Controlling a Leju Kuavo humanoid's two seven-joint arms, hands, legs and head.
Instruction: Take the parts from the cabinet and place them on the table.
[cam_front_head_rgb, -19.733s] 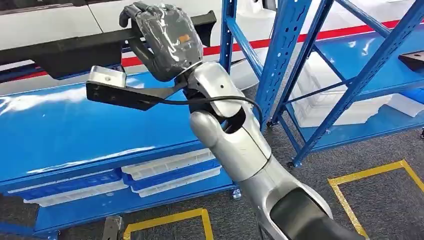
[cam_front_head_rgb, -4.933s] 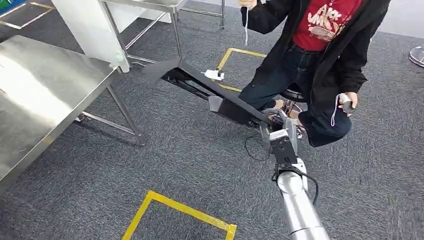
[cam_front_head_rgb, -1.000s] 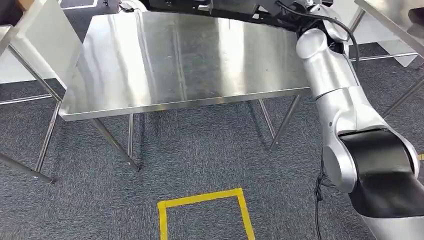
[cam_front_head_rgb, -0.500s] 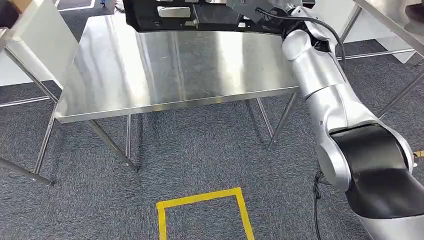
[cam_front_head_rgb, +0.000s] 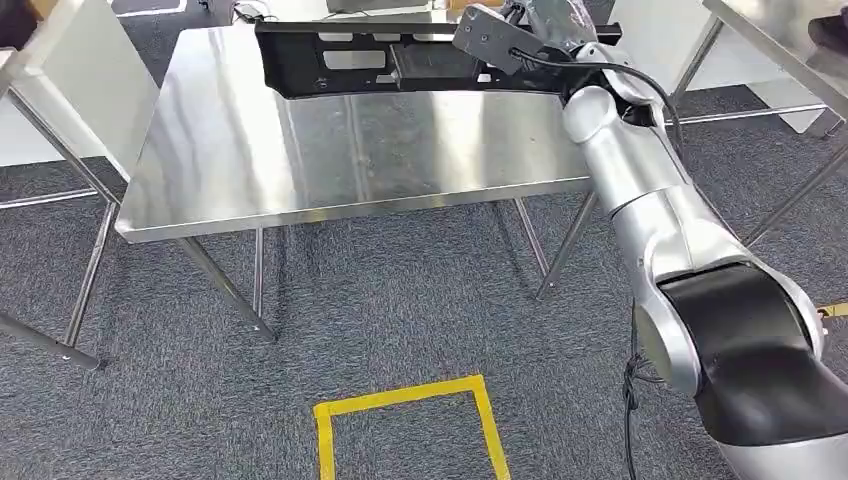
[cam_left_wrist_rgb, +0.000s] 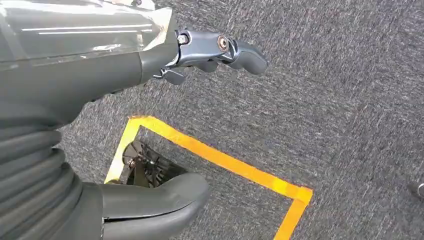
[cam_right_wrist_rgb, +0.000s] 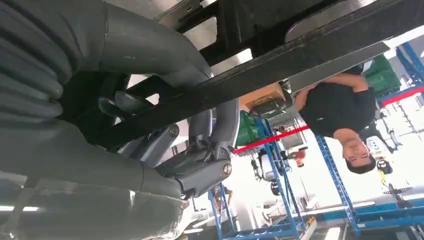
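While grey carpet (cam_front_head_rgb: 400, 330) surrounds it, steel table (cam_front_head_rgb: 330, 170) (shiny) stands.

Yellow floor tape (cam_front_head_rgb: 402, 400); grey carpet (cam_front_head_rgb: 380, 300); a person (cam_right_wrist_rgb: 340, 107).

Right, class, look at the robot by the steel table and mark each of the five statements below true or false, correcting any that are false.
1. The right hand grips a long black part. True.
2. The black part lies on the carpet. False: it is over the far side of the steel table, held in the hand; whether it touches the tabletop cannot be told.
3. The left hand holds a second part. False: it holds nothing and hangs above the grey carpet.
4. Yellow tape marks the carpet in front of the table. True.
5. The table has a wooden top. False: it is shiny metal.
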